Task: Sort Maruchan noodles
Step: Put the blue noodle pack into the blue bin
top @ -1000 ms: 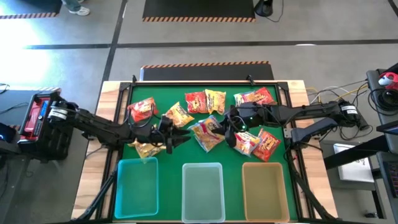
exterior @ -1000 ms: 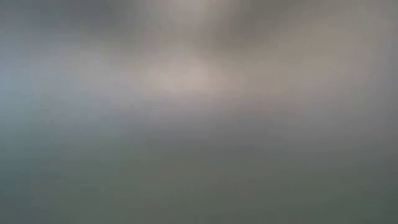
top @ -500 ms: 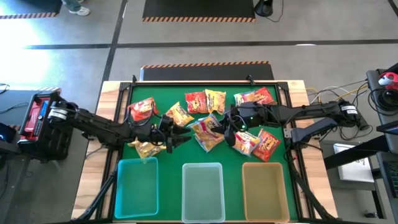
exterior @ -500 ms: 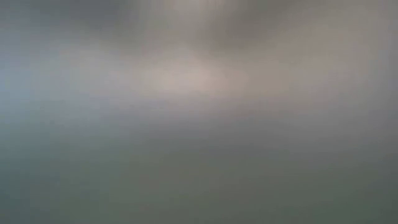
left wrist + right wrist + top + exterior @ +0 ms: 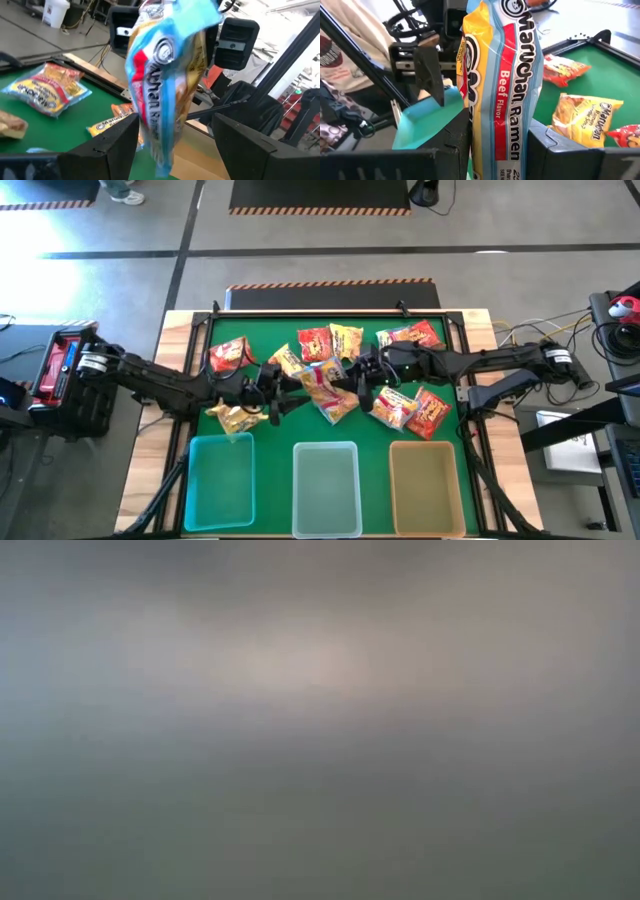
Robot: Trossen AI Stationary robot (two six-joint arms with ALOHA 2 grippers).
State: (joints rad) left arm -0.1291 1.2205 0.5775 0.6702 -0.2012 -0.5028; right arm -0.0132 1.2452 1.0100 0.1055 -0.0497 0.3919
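A beef ramen packet point(image 5: 500, 85) hangs above the middle of the green mat point(image 5: 270, 470), pinched in the right gripper point(image 5: 352, 377), whose arm stretches in low from the right edge. The left gripper point(image 5: 283, 388) reaches from the left edge, its fingers spread wide on either side of the same packet's far end point(image 5: 165, 75). Other packets point(image 5: 330, 340) lie scattered toward the mat's far edge.

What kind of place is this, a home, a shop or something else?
Most likely a robotics lab or workshop. Striped hazard tape marks the bare concrete floor, loose cables trail beside a green-topped table, and three sorting bins stand along the table's edge, below scattered noodle packets.
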